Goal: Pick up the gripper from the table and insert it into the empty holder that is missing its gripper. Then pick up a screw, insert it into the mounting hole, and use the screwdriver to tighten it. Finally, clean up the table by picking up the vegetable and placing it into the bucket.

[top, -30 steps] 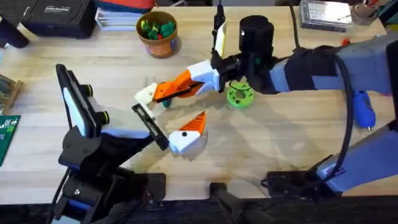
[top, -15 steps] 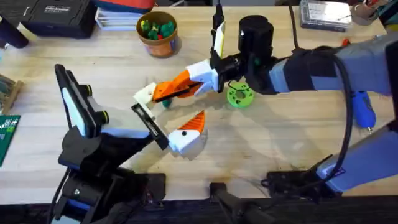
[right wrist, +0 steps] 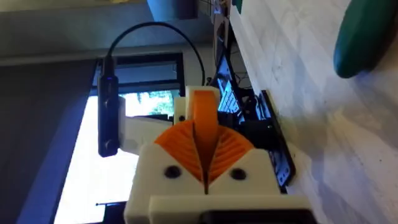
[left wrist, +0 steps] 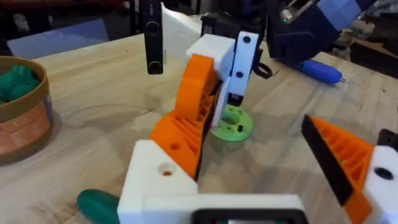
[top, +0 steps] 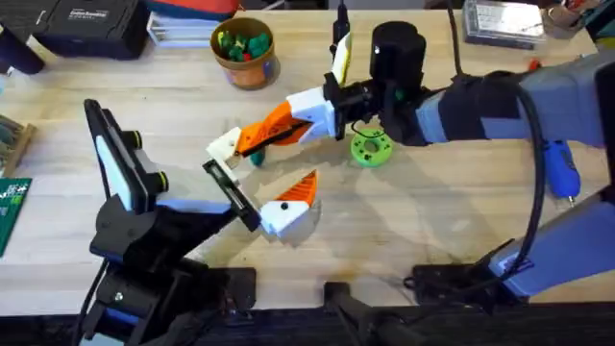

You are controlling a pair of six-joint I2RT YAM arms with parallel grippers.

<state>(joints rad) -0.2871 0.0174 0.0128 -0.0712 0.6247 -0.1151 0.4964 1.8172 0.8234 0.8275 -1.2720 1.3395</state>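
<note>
Green vegetable [top: 256, 160] lies just under the shut right pincer [top: 233, 146].

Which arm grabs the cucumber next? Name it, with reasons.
Probably right: the right gripper hangs directly over the cucumber, though shut; the left gripper, open, sits right by it too.

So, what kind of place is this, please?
Probably a workshop or robotics lab bench, not a home. A green circuit board lies at the edge of the wooden table, a blue screwdriver rests there, and a black tool case sits at the back.
</note>
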